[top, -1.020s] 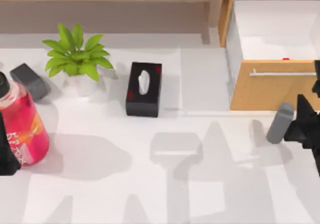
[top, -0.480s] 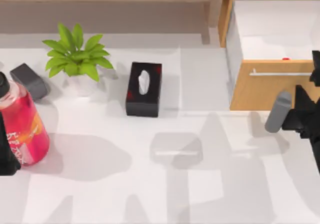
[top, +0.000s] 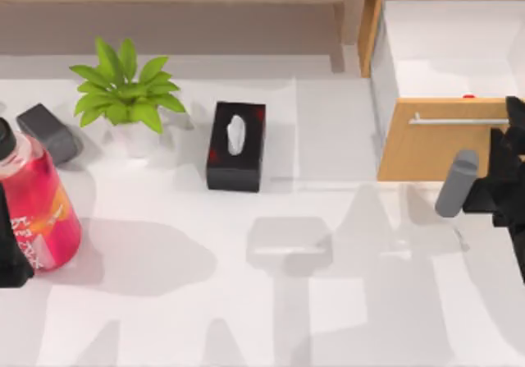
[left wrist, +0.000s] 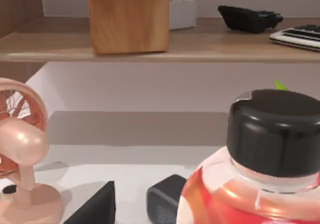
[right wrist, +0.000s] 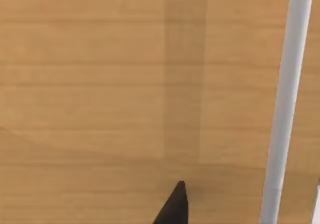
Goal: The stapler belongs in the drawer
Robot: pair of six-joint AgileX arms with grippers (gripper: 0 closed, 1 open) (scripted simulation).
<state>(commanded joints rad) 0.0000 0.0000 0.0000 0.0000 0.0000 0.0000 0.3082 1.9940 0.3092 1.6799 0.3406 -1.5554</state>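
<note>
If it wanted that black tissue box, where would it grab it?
Probably from above, fingers closing across the tissue box's two long sides near the middle: it lies flat and is narrow that way. The right gripper is empty by the drawer; the left arm is parked at left.

A white table (top: 246, 301) carries a potted plant (top: 125, 96), black tissue box (top: 236, 145), pink bottle (top: 37, 203) and dark speaker (top: 47, 131)
</note>
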